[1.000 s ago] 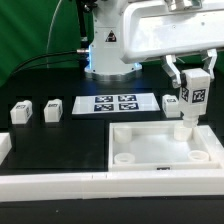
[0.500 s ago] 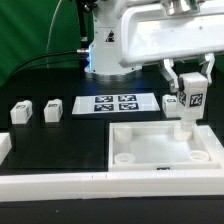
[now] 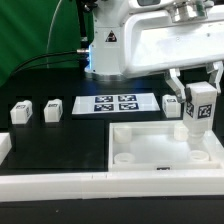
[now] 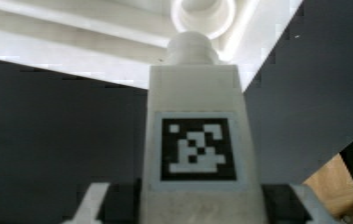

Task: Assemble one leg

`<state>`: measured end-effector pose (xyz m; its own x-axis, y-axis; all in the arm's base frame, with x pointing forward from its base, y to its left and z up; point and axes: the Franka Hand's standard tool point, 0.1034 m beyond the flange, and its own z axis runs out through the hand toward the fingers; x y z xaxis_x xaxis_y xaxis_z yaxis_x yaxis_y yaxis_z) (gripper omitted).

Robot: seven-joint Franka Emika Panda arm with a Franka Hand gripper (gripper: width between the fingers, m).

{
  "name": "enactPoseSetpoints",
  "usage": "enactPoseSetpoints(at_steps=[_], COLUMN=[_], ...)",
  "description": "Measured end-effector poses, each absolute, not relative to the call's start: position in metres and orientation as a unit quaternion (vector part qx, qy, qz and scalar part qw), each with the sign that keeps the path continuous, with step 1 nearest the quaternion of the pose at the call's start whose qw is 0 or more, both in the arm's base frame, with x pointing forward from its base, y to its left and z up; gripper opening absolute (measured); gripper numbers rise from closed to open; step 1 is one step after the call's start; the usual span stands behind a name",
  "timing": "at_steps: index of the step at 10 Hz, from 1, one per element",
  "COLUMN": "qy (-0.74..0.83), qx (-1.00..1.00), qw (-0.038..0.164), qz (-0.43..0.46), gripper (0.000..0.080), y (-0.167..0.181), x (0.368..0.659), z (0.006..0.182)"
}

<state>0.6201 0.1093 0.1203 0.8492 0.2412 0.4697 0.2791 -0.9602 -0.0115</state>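
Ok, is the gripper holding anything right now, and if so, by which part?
Yes, the gripper holds one leg upright by its upper, tagged end, clamped from two opposite sides.

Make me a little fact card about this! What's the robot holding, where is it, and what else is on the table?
gripper: shut on a leg
leg pose: upright, tag facing the exterior camera
leg place: at the tray corner socket, exterior view's right; seated or not, cannot tell
loose legs: two on the exterior view's left, one behind the tray
marker board: flat, behind the tray
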Motion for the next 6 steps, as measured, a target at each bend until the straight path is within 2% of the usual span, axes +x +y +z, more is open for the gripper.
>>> enactPoseSetpoints(at_steps=[2, 6], qy=[-0.136, -0.137], qx=[-0.962, -0.962], qw=[0.041, 0.042], qz=[-0.233, -0.231], gripper=[0.0294, 0.0294], y=[0.111, 0.113], x=[0.617, 0.613], z=[0.109, 0.103])
